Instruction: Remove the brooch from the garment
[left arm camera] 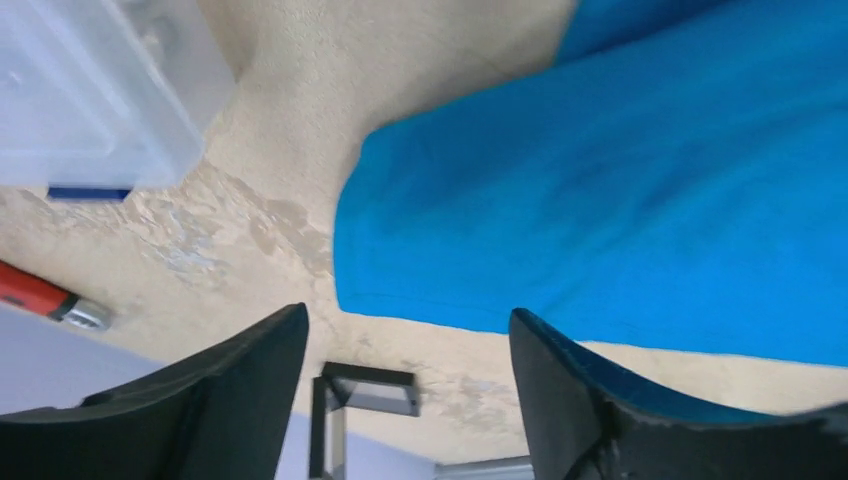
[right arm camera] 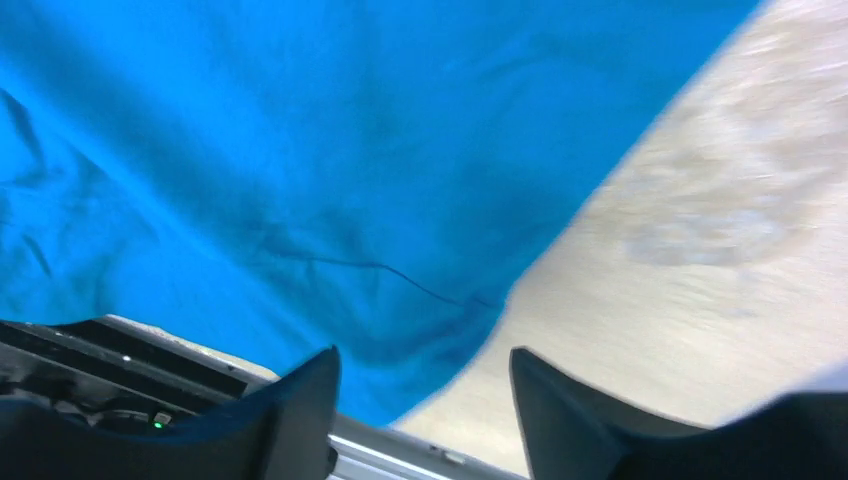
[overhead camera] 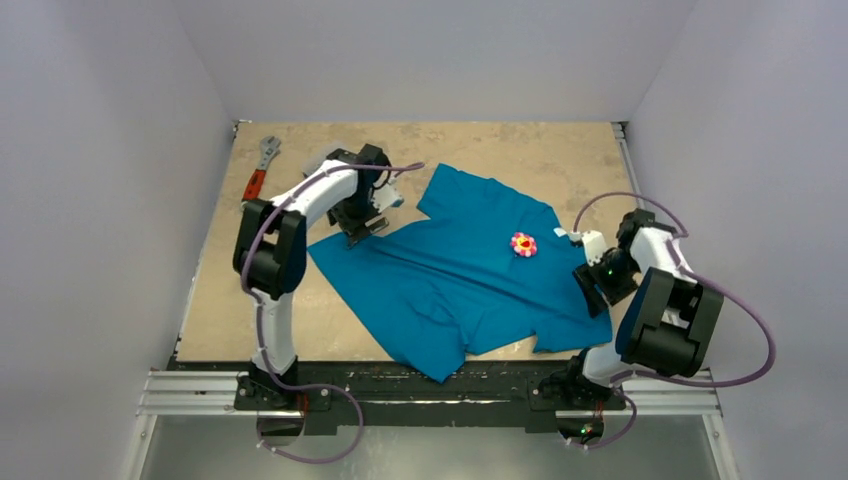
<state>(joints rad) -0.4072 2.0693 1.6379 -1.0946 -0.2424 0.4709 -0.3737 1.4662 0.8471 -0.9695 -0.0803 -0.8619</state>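
Observation:
The teal garment (overhead camera: 470, 275) lies spread over the middle of the tan table, creased in places. The brooch (overhead camera: 523, 244), pink-red petals round a yellow centre, sits on the cloth right of centre; neither wrist view shows it. My left gripper (overhead camera: 363, 229) stands at the garment's far-left edge. In its wrist view the left gripper (left arm camera: 410, 315) is open, with a black frame and table between the fingers and the garment's hem (left arm camera: 600, 200) just ahead. My right gripper (overhead camera: 592, 285) is at the garment's right edge. Its wrist view shows the right gripper (right arm camera: 422, 355) open over the cloth's border (right arm camera: 300, 170), holding nothing.
A wrench with a red handle (overhead camera: 262, 165) lies at the table's far-left corner; its handle (left arm camera: 35, 295) shows in the left wrist view. A translucent white box-like thing (left arm camera: 90, 90) is near the left gripper. White walls close in three sides, and a metal rail (overhead camera: 430, 385) runs along the near edge.

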